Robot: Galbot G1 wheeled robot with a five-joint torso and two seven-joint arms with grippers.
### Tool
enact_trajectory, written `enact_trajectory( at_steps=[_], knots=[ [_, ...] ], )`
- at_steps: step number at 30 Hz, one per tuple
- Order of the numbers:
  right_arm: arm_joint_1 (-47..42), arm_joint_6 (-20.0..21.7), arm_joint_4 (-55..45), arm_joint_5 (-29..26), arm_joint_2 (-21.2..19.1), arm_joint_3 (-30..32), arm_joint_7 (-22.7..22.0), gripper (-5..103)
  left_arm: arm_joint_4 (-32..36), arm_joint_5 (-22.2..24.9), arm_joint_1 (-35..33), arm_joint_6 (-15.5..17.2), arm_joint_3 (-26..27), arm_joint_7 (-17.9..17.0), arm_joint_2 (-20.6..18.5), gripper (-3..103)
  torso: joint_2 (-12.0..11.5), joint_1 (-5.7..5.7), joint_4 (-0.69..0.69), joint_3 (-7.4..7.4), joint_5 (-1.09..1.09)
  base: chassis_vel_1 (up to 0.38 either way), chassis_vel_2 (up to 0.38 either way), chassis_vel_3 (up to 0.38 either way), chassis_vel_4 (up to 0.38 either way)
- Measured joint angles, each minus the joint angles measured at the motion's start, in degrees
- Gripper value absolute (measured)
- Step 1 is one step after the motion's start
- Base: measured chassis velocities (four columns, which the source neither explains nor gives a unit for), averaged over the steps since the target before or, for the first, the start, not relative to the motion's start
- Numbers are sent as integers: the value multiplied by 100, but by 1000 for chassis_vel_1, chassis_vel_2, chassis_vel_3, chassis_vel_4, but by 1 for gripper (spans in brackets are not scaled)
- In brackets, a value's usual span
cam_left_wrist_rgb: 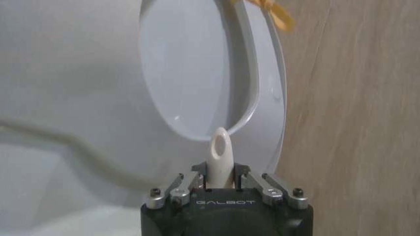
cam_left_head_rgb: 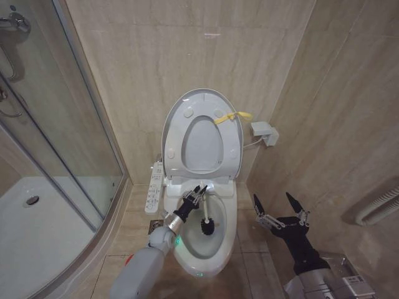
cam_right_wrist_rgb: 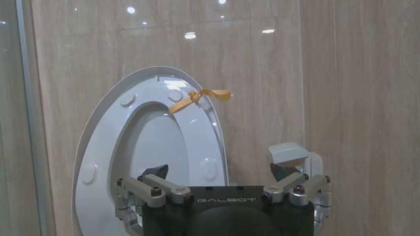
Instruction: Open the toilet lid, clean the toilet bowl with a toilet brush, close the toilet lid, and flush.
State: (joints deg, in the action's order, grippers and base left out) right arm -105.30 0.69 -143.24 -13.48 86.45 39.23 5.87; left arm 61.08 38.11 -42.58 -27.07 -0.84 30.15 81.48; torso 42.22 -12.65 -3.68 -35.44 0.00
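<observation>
The toilet lid (cam_left_head_rgb: 176, 118) stands upright against the wall together with the seat, and a yellow strap (cam_left_head_rgb: 234, 116) is tied at its upper right edge. Below it the toilet bowl (cam_left_head_rgb: 231, 217) lies uncovered. My left gripper (cam_left_head_rgb: 198, 194) is over the back of the bowl, shut on the white handle of the toilet brush (cam_left_head_rgb: 207, 225), whose black head is down inside the bowl. The handle tip (cam_left_wrist_rgb: 220, 150) sticks out between the left gripper's (cam_left_wrist_rgb: 221, 173) fingers. Right of the toilet, my right gripper (cam_left_head_rgb: 280, 205) hangs open and holds nothing; from the right wrist the gripper (cam_right_wrist_rgb: 220, 173) faces the lid (cam_right_wrist_rgb: 108, 132).
A glass shower enclosure (cam_left_head_rgb: 68, 124) with a white tray (cam_left_head_rgb: 37, 230) fills the left side. A control panel (cam_left_head_rgb: 154, 187) juts from the toilet's left side. A white box (cam_left_head_rgb: 264, 132) is on the wall to the right, and a ribbed hose (cam_left_head_rgb: 377, 208) runs at the far right.
</observation>
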Motion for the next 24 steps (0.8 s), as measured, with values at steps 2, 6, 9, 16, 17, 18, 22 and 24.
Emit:
enact_trajectory(
  at_steps=[2,6,9,16,17,18,22,24],
  knots=[
    [0,0,0,0,0,0,0,100,18,41,18,-75,10,-28,34,26,0,0,0,0,0,0,0,0,0],
    [0,0,0,0,0,0,0,100,-78,28,-11,-257,49,-23,70,26,0,0,1,0,0,0,0,0,0],
    [0,0,0,0,0,0,0,100,-156,-76,-100,-390,113,-16,72,26,0,0,2,0,0,0,0,0,0],
    [0,0,0,0,0,0,0,100,-163,-351,-295,-520,310,82,17,26,0,0,3,0,0,0,0,0,0],
    [0,0,0,0,0,0,0,100,-142,-347,-298,-526,321,62,12,26,0,0,3,0,0,0,0,0,0],
    [0,0,0,0,0,0,0,100,-124,-304,-287,-530,321,20,24,26,0,0,2,0,0,0,0,0,0],
    [0,0,0,0,0,0,0,100,-70,61,-204,-567,295,-247,172,26,0,0,1,0,0,0,0,0,0],
    [0,0,0,0,0,0,0,100,-53,209,-174,-601,300,-393,284,26,0,0,0,0,0,0,0,0,0]
  ],
)
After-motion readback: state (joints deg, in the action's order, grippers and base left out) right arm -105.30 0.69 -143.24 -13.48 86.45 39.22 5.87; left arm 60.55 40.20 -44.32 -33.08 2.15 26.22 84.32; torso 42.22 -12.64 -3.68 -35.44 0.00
